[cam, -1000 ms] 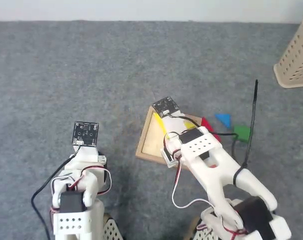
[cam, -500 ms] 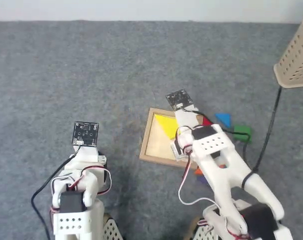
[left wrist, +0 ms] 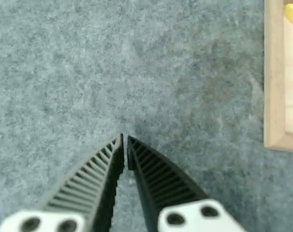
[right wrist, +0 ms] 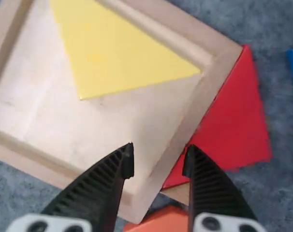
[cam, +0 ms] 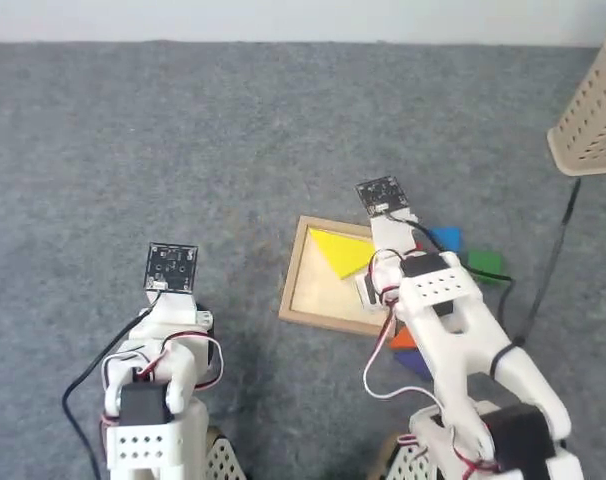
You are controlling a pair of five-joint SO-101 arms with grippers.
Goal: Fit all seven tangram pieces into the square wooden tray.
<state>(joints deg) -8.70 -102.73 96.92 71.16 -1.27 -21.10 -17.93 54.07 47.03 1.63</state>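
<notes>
Fingers [right wrist: 108, 183] of the right gripper [right wrist: 158, 159] are hanging a moderate way apart and holding nothing. They are straddling the rim of the square wooden tray [right wrist: 219, 55] near one corner, one tip over the tray floor and the other over the edge of the red triangle [right wrist: 233, 125]. The left gripper [left wrist: 124, 143] is resting with its fingers [left wrist: 100, 169] pressed together and empty over the grey counter [left wrist: 64, 58], apart from the tray's outer rim.

One piece is sitting in place: the yellow triangle [right wrist: 112, 53] is lying flat in the tray with its long side along a wall, leaving most of the floor bare. The red triangle is lying outside, tight against the rim; whether it is overlapping the wood I cannot tell. An orange piece [right wrist: 156, 222] is showing just below the right gripper. From above, the blue piece [cam: 445, 238] and the green piece [cam: 483, 263] are lying beyond the tray's far right side, while a purple piece [cam: 415, 362] is peeking out beside the right arm.

Judging by this, the task is standing early, and the step in hand is going for a second piece, most likely the red triangle. That is calling for shifting the right gripper off the rim and over the red piece, lowering with the fingers bracketing two of its edges, and closing. Because the piece is thin and hugging the tray, it is probably needing a nudge away from the rim first.
</notes>
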